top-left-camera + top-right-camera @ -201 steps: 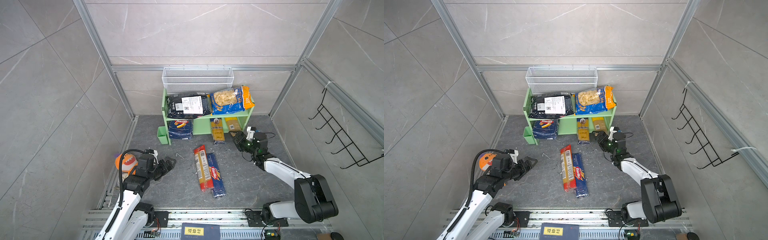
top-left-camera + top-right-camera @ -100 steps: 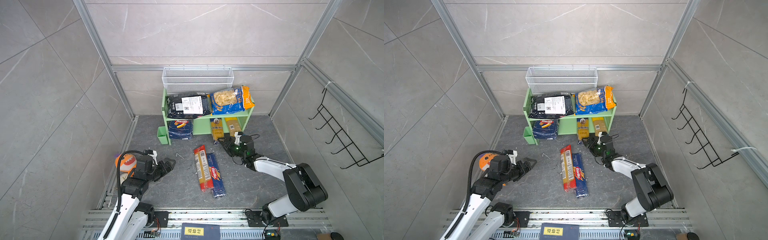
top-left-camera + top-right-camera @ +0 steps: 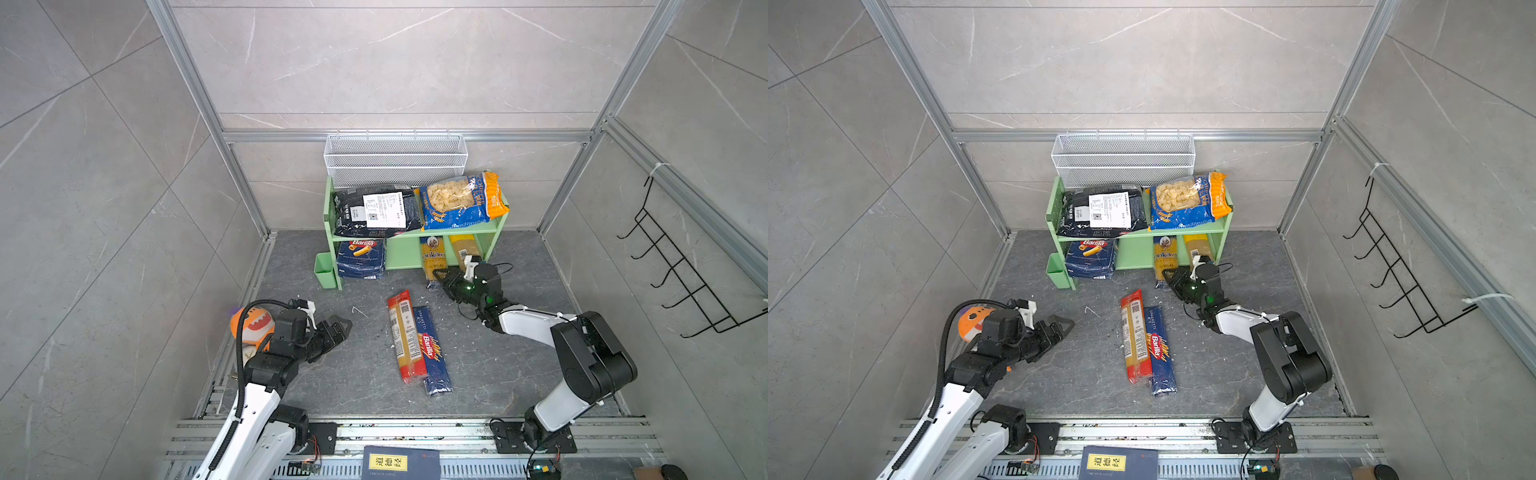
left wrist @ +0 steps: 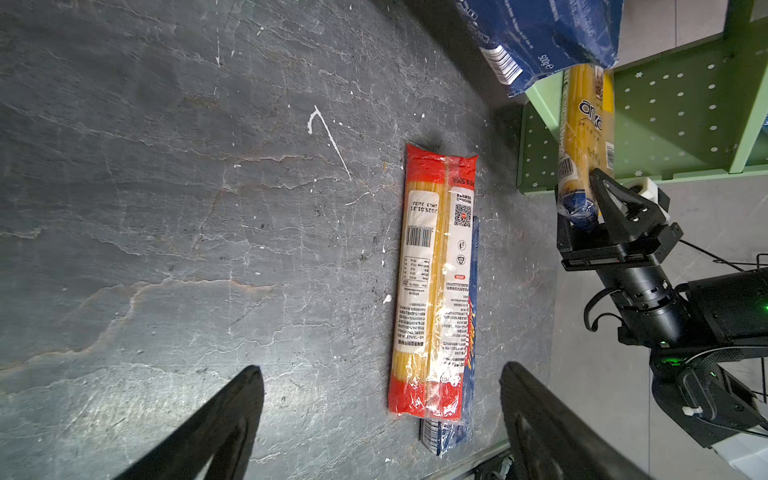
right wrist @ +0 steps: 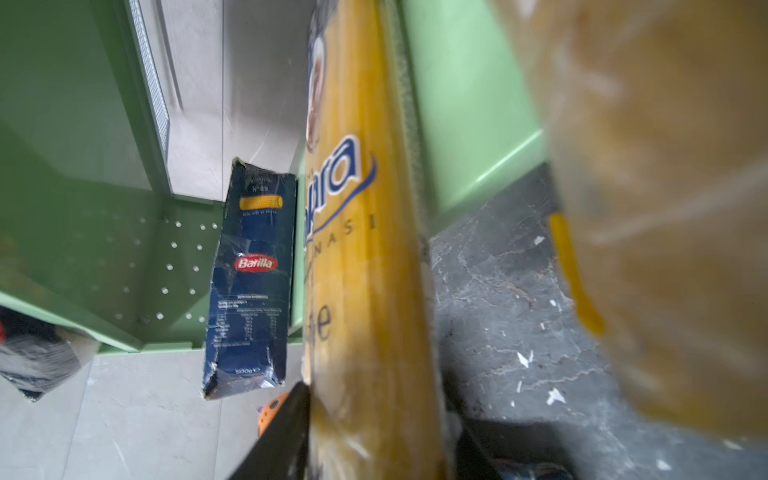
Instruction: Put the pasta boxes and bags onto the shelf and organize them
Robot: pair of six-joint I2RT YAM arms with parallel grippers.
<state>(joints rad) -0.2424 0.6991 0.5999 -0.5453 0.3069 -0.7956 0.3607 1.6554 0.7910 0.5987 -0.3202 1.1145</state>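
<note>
Well before the light green 2-tier shelf (image 3: pixel 401 254), the left gripper (image 3: pixel 341 326) hangs wide open near a red spaghetti pack (image 3: pixel 405 336) and long dark blue cardboard box (image 3: pixel 432 353); at its lower tier, the right gripper (image 3: pixel 436 279) pinches the jutting yellow spaghetti pack (image 3: pixel 433 257): slide it straight in.

"Barilla" on the wide box (image 3: pixel 360 259) and the narrow box (image 3: pixel 432 353), seemingly "ankara" on a yellow spaghetti pack (image 3: pixel 433 257)
</note>
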